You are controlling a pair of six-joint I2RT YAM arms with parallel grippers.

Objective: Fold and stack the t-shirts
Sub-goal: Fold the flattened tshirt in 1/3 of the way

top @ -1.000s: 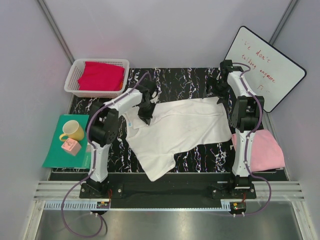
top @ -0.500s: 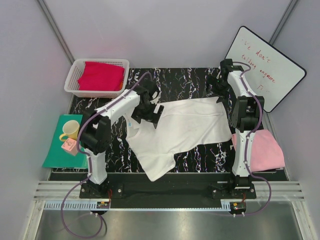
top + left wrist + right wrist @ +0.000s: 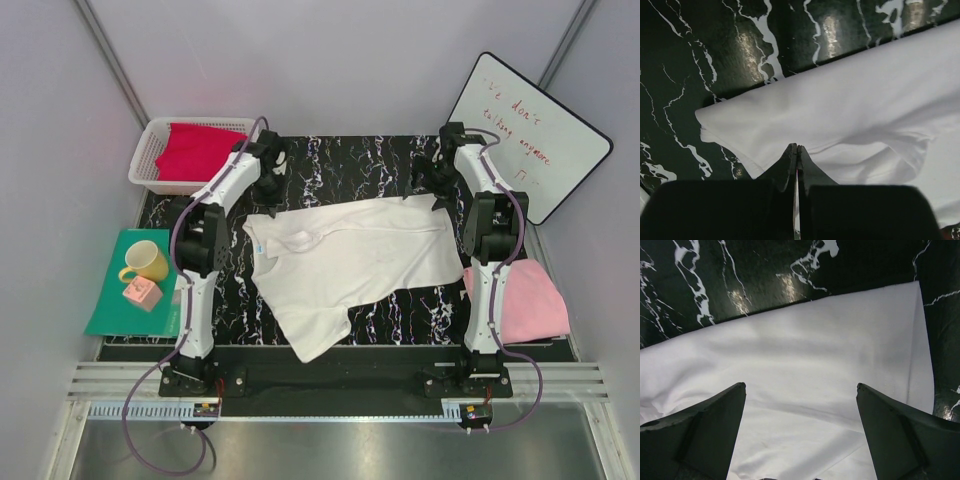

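While the white t-shirt [image 3: 350,255] lies partly folded, the left gripper [image 3: 797,152] hangs near its sleeve, pinched shut on nothing; the right gripper [image 3: 800,386] hovers wide open, empty, above the far hem corner, likely to seize it. The pink t-shirt [image 3: 535,300] lies off to the right.

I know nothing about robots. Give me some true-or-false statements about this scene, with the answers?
1. The white t-shirt lies on the black table. True.
2. The red t-shirt lies on the green mat. False: it is in the white basket.
3. The right gripper is open. True.
4. The left gripper is open. False: its fingers are pressed together.
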